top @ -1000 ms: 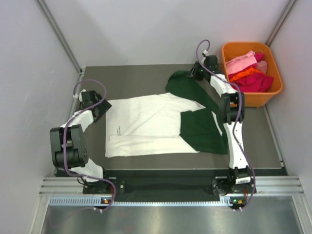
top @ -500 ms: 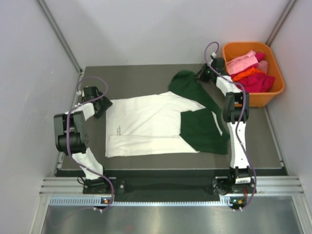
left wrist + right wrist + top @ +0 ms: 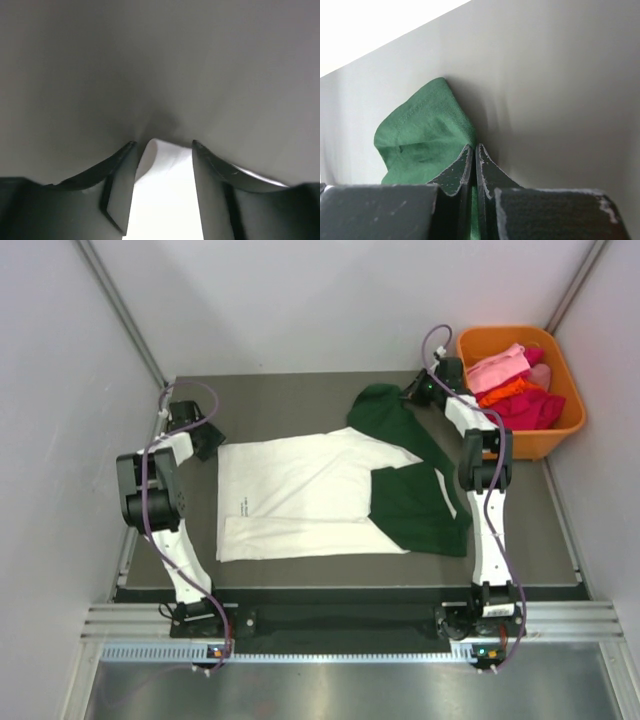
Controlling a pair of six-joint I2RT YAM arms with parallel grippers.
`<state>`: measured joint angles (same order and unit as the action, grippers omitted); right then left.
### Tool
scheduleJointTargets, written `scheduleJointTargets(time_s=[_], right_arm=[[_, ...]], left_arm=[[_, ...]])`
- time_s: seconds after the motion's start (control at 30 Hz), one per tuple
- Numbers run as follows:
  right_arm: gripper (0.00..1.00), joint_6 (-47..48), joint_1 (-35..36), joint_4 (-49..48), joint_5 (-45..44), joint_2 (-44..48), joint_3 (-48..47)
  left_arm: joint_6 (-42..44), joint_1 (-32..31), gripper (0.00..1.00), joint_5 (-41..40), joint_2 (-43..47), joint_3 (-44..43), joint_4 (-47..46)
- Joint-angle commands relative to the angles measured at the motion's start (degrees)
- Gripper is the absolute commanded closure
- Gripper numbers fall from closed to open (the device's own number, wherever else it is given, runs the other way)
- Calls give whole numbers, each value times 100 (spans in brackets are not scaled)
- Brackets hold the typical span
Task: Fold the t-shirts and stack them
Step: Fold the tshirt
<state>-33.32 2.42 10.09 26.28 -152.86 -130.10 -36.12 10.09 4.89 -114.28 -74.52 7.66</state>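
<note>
The cream-white t-shirt (image 3: 300, 495) lies spread flat mid-table, with small black print near its left edge. Its dark green sleeves lie at its right side. My left gripper (image 3: 204, 444) sits at the white shirt's far-left corner. In the left wrist view it (image 3: 162, 145) is open, with white cloth (image 3: 165, 200) lying between the fingers. My right gripper (image 3: 417, 392) is at the green sleeve's far corner. In the right wrist view it (image 3: 474, 146) is shut on green cloth (image 3: 420, 135).
An orange basket (image 3: 560, 423) holding pink, orange and red clothes (image 3: 510, 390) stands at the back right, close to the right gripper. Grey walls close in the table on the left, back and right.
The right gripper has moved right toward the basket, drawing the green sleeve's far corner with it. The left arm has swung toward the back; its gripper has shifted slightly farther along the white shirt's corner.
</note>
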Motion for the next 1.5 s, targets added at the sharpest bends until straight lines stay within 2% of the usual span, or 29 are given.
scheduleJointTargets(time_s=[0.0, 0.1, 0.13, 0.23, 0.3, 0.33, 0.5, 0.83, 1.17, 1.47], right_arm=[[100, -43, -31, -332, 44, 529, -6], [100, -26, -31, -341, 61, 546, -6], [100, -43, -39, -323, 70, 572, -6], [100, -34, -39, -288, 70, 643, -6], [100, -8, -31, -227, 87, 730, -6], [100, 27, -39, -209, 96, 774, 2], [100, 124, 13, -305, 70, 1397, 502], [100, 475, 119, -420, 79, 2725, 1838], [100, 669, 128, -350, 290, 3481, 2656], [100, 748, 207, -411, 369, 4220, 3614]], left_arm=[[0, 37, 53, 319, -226, -194, 166], [-27, 37, 60, 416, -279, -177, 87], [-27, 37, 68, 434, -279, -185, 60], [-1, 46, 78, 583, -376, -273, 25], [8, 37, 96, 706, -428, -335, 25], [17, 37, 100, 689, -429, -344, 51], [105, 55, 100, 294, -35, -46, 8], [281, 64, 100, -49, 1065, 877, -687], [404, 63, 100, -32, 1680, 1273, -907], [386, 55, 100, 294, 1962, 1677, -1153]])
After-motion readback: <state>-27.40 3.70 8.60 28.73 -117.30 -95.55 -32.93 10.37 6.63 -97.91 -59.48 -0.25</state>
